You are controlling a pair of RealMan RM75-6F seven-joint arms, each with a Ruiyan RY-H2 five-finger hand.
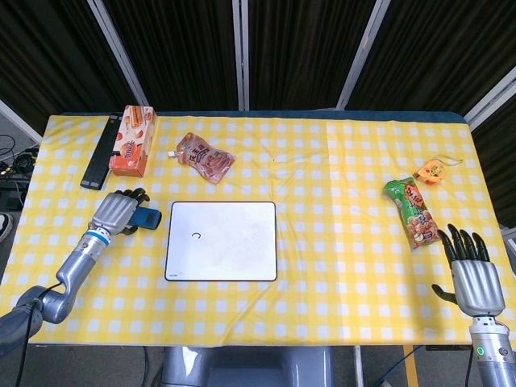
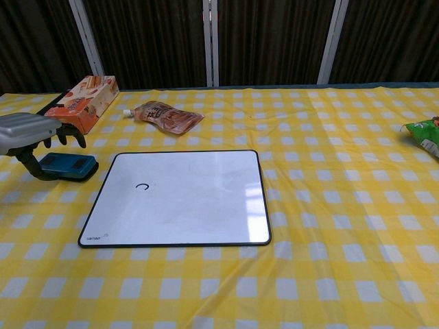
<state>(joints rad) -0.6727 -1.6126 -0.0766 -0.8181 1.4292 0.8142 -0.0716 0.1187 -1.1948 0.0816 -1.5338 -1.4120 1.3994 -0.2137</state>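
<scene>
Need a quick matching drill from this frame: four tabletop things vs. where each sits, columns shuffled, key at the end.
1. blue eraser
2. whiteboard
3. green snack bag
4. orange box

A. far left of the table, beside the black bar
B. middle of the table
C. under the left hand
D. just ahead of the right hand

Pairs: 1-C, 2-B, 3-D, 4-A

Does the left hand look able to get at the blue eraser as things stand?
Probably yes: the left hand hangs right over the blue eraser, fingers apart, nothing between them.
</scene>
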